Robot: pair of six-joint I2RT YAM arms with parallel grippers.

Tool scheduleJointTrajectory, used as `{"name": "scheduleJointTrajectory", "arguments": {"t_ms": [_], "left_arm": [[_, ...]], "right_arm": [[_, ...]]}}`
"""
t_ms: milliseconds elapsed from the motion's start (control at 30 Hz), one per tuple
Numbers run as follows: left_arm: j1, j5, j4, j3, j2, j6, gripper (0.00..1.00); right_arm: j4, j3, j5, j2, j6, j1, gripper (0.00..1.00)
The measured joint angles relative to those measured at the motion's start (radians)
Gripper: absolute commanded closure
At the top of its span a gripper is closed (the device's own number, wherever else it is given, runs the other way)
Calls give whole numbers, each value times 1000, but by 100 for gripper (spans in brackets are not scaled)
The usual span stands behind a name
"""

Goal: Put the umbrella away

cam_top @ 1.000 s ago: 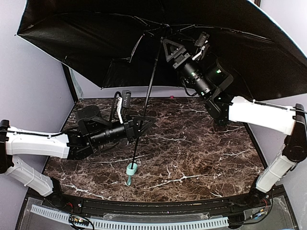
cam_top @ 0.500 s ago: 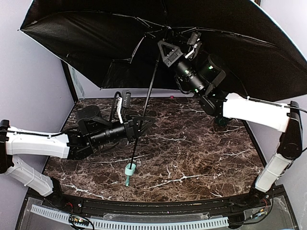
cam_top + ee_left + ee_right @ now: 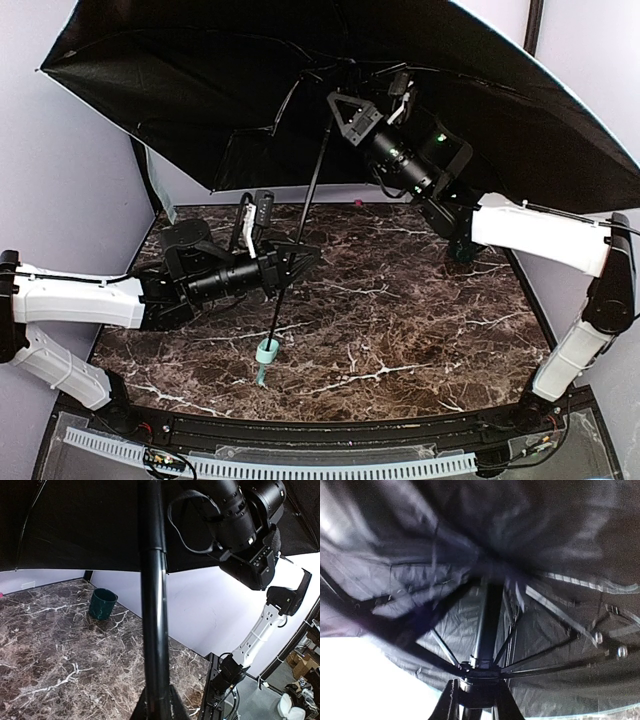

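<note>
While its pale mint fabric canopy (image 3: 300, 90) with black lining spreads wide above the dark marble table (image 3: 430, 320), the open folding umbrella (image 3: 200, 110) leans tilted; its thin dark shaft (image 3: 311, 200) slants down to the small mint handle (image 3: 266, 352), low near the table's front edge, contact unclear; the left gripper (image 3: 290, 262) is clamped tight on the shaft's lower part, above the handle; the right gripper (image 3: 340, 108) reaches up under the canopy, fingers (image 3: 449, 702) pinched against the black runner hub (image 3: 479, 672) where the ribs meet; a dark green ceramic mug (image 3: 102, 603) stands upright by the far wall, well apart.
</note>
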Motion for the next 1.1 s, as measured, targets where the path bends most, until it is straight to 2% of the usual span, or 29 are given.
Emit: {"name": "scheduleJointTrajectory", "arguments": {"t_ms": [133,433,600,767,800,933,967,1067,1100], "left_arm": [[20,13,-5,2,0,7,100],[31,66,-49,8,23,1,100],[34,62,-54,8,24,21,100],[41,58,-71,8,26,53,100],[43,58,-65,8,27,60,100],[52,62,-32,8,20,94,100],[53,62,-37,8,20,103,100],[55,59,-51,6,19,127,100],[55,58,-51,4,19,133,100]], "right_arm": [[-41,-30,-19,-5,-10,23,91],[-39,-143,47,-40,-30,71,89],[-52,-147,89,-42,-42,96,86],[-77,-164,108,-52,-71,116,65],[-128,-147,100,-52,-90,117,64],[-288,-128,60,-34,-136,140,71],[-306,-128,50,-29,-140,145,75],[-334,-129,28,-30,-133,147,97],[-338,-130,24,-32,-103,147,100]]}}
